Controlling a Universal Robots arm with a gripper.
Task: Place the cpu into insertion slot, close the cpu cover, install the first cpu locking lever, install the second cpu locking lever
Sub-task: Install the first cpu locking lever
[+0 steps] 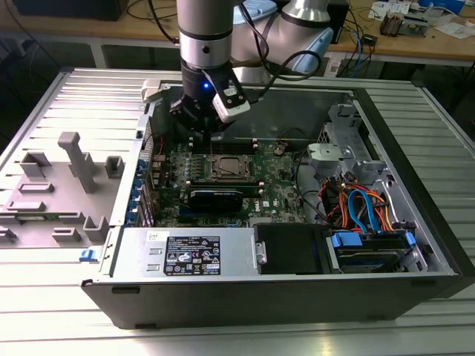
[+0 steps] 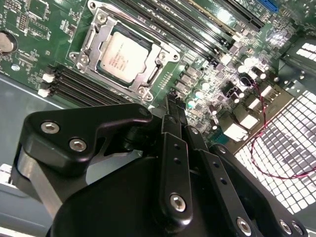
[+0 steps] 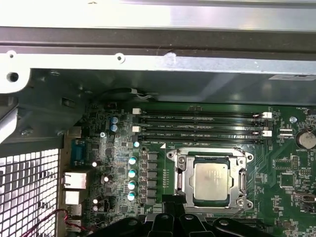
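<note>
The cpu [image 2: 123, 54] [image 3: 211, 180] lies flat in the insertion slot [image 1: 226, 167] on the green motherboard, silvery top up. The cpu cover [image 2: 157, 58] [image 3: 183, 163] lies down around the chip's edges, and the chip shows through its square opening. My gripper [image 2: 173, 104] [image 3: 173, 217] hangs over the board just beside the socket, a little apart from the frame. Its black fingers [image 2: 175, 148] stand together, shut on nothing. In the exterior view the gripper [image 1: 204, 133] sits low inside the case, behind the socket.
Long black memory slots [image 3: 197, 126] run along one side of the socket, and a black card [image 1: 215, 197] lies on the other. The case's metal wall [image 3: 158, 64] and perforated panel [image 2: 286, 148] stand close by. Drive cage and cables [image 1: 364, 215] fill the exterior view's right.
</note>
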